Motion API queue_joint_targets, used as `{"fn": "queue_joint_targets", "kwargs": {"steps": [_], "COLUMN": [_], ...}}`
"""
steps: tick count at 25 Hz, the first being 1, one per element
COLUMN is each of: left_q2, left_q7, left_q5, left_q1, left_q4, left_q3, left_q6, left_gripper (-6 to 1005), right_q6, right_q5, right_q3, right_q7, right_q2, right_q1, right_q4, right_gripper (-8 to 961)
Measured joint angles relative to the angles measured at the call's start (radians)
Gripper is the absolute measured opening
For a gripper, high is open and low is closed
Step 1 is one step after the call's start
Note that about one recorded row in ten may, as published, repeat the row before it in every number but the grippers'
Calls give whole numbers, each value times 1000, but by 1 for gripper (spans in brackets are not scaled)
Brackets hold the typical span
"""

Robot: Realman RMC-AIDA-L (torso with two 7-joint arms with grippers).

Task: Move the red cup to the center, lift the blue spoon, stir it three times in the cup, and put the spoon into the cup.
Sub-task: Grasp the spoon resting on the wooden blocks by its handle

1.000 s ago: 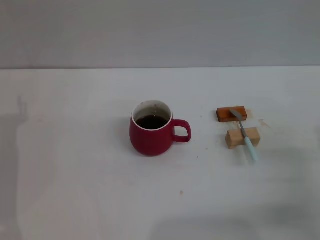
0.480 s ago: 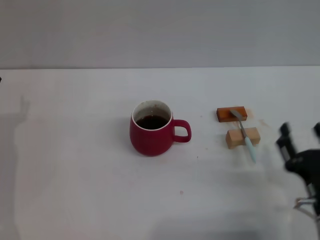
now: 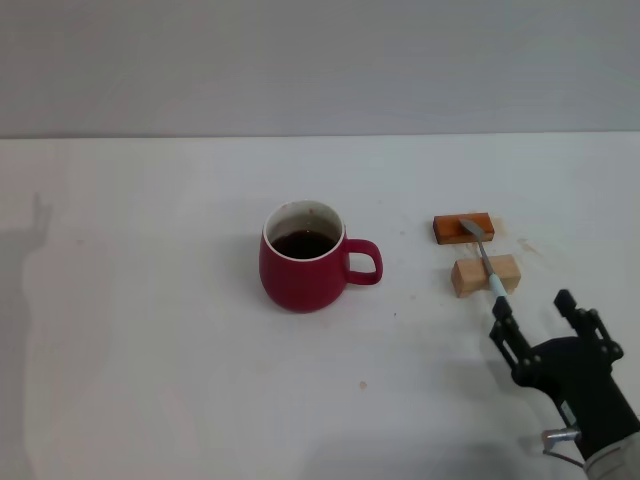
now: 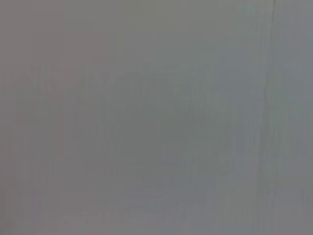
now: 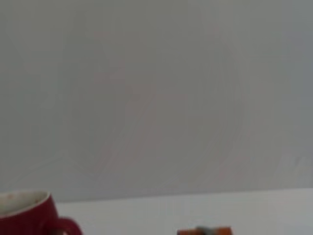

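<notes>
The red cup [image 3: 300, 268] stands mid-table with dark liquid inside and its handle toward the right; its rim also shows in the right wrist view [image 5: 24, 213]. The blue spoon [image 3: 488, 270] lies across two small blocks right of the cup, with its bowl on the orange-brown block [image 3: 463, 228] and its neck on the pale wooden block [image 3: 485, 275]. My right gripper [image 3: 531, 308] is open just in front of the spoon's handle end, and one finger covers the tip of the handle. My left gripper is out of view; its wrist view shows only plain grey.
The white table [image 3: 150, 350] runs back to a grey wall. The orange-brown block's top edge shows in the right wrist view [image 5: 217, 230]. Small specks lie on the table in front of the cup.
My right gripper has come into view from the lower right and moved left, up to the spoon's handle end. The cup, spoon and blocks have not moved.
</notes>
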Motion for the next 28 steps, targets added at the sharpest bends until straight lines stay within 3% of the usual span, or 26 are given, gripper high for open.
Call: {"fn": "queue_joint_targets", "kwargs": {"steps": [11,28], "left_q2": [1,-1], "left_q7": [0,-8], "left_q5": [0,0], "left_q1": [2,17], "left_q4": [9,8], "left_q3": [0,0], "left_q6": [9,42], "left_gripper": [862,862], "right_q6": [101,114], "right_q5": [1,1], "right_q3": [-9,0], "right_q7": [138,137], "right_q2": [4,4], "right_q1": [80,109], "right_q4": [-73,-88], "right_gripper": [738,737]}}
